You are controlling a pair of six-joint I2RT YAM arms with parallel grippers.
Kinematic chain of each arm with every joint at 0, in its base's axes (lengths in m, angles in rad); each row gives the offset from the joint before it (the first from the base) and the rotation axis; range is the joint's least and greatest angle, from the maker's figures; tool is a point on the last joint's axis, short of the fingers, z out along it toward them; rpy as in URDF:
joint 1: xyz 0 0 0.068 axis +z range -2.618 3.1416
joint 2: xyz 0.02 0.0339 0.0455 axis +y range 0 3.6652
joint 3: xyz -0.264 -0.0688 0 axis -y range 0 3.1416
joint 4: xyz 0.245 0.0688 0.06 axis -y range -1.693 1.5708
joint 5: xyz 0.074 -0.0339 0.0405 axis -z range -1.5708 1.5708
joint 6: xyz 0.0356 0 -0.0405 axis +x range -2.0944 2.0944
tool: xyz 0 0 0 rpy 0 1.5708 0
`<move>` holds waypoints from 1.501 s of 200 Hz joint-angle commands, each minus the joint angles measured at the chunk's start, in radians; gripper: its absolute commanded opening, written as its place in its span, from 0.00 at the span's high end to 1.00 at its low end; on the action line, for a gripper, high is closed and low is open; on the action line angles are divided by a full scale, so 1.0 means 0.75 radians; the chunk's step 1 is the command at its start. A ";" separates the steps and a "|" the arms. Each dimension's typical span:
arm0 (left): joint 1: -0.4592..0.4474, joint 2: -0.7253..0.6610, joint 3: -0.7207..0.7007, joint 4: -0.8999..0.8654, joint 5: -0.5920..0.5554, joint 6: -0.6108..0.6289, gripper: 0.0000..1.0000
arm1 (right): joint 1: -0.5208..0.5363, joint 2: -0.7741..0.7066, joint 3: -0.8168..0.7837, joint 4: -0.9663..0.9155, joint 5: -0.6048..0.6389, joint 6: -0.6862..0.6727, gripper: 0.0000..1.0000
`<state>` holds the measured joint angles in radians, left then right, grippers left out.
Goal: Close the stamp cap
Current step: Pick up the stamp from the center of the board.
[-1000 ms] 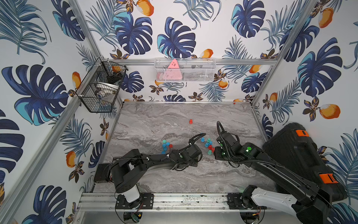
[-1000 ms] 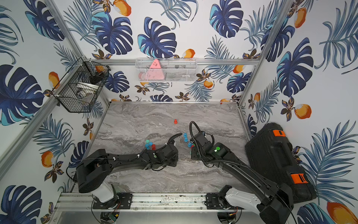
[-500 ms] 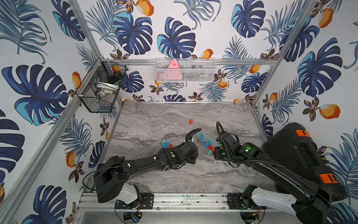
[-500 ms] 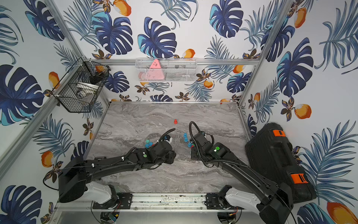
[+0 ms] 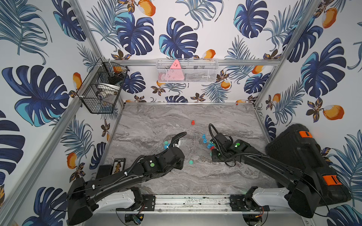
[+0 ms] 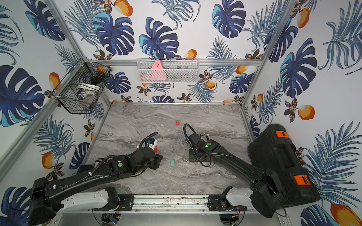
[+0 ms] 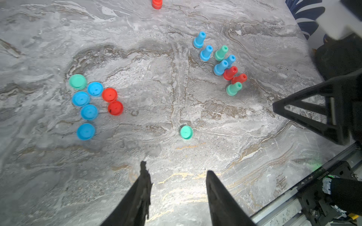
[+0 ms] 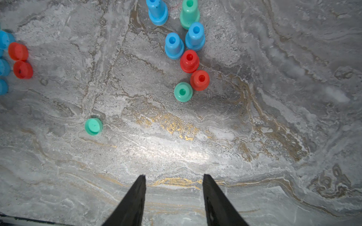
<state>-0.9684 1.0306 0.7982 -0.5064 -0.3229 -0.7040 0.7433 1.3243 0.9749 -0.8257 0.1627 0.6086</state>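
While seven caps [image 7: 89, 112] cluster, another cap [image 7: 186, 132] lies apart from eight grouped stamps [image 7: 220, 67].

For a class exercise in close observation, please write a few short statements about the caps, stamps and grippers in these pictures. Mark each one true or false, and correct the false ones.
1. One green cap lies alone on the table, apart from the cap cluster. True.
2. The left gripper grips a blue cap. False: its jaws stand apart with nothing between them.
3. Two red caps sit next to each other in the cluster. True.
4. The stamps ahead of the right gripper lie on their sides. False: they stand upright on their wide ends.
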 commanded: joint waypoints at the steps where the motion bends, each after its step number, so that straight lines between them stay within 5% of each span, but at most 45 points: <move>1: -0.001 -0.082 -0.035 -0.113 -0.058 -0.007 0.49 | 0.000 0.074 0.028 0.041 -0.021 -0.010 0.50; 85: -0.001 -0.209 -0.095 -0.179 -0.076 -0.029 0.49 | -0.066 0.333 0.141 0.088 -0.013 -0.085 0.55; 300: -0.001 -0.220 -0.099 -0.174 -0.085 -0.043 0.49 | -0.179 0.507 0.177 0.150 -0.060 -0.178 0.58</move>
<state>-0.9688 0.8673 0.7250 -0.6292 -0.3733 -0.7124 0.6086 1.6955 1.1072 -0.7288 0.1211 0.4808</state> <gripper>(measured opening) 0.513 0.420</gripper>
